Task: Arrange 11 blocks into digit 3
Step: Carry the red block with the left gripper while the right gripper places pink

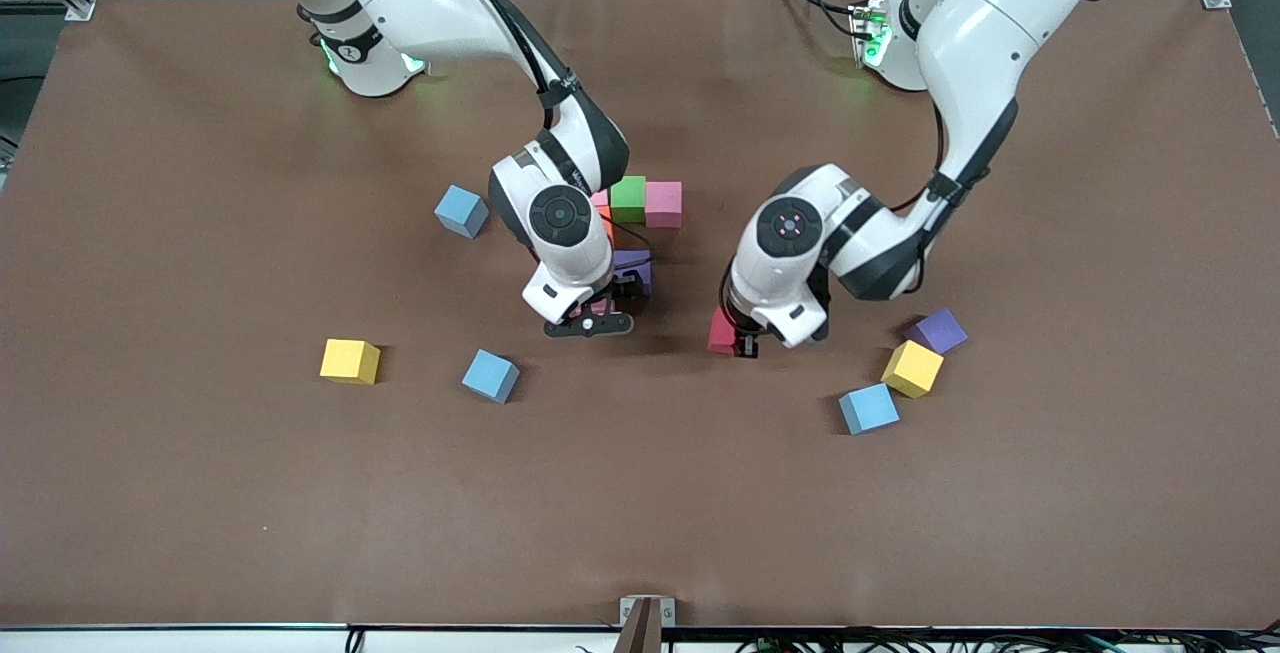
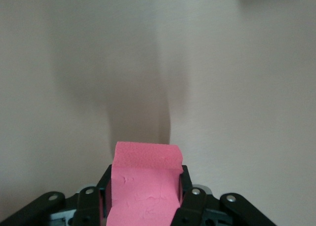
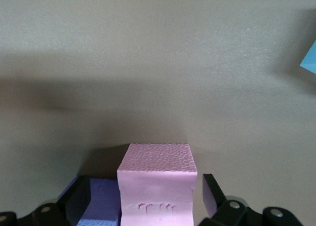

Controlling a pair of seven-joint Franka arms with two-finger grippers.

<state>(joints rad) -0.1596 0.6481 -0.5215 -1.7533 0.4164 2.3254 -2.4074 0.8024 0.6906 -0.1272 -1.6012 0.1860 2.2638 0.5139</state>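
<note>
The started figure lies mid-table: a green block (image 1: 628,198) and a pink block (image 1: 663,203) side by side, with an orange block (image 1: 607,229) and a purple block (image 1: 634,267) nearer the front camera. My right gripper (image 1: 592,318) (image 3: 145,186) stands open around another pink block (image 3: 157,181) that sits on the table against the purple block (image 3: 101,206); there are gaps between both fingers and the pink block. My left gripper (image 1: 745,343) (image 2: 144,174) is shut on a red block (image 1: 720,330) (image 2: 145,186), toward the left arm's end from the figure.
Loose blocks lie around. Toward the right arm's end are a light blue one (image 1: 462,210), a yellow one (image 1: 350,361) and another light blue one (image 1: 490,375). Toward the left arm's end, a purple (image 1: 937,331), a yellow (image 1: 912,368) and a light blue block (image 1: 868,408) cluster together.
</note>
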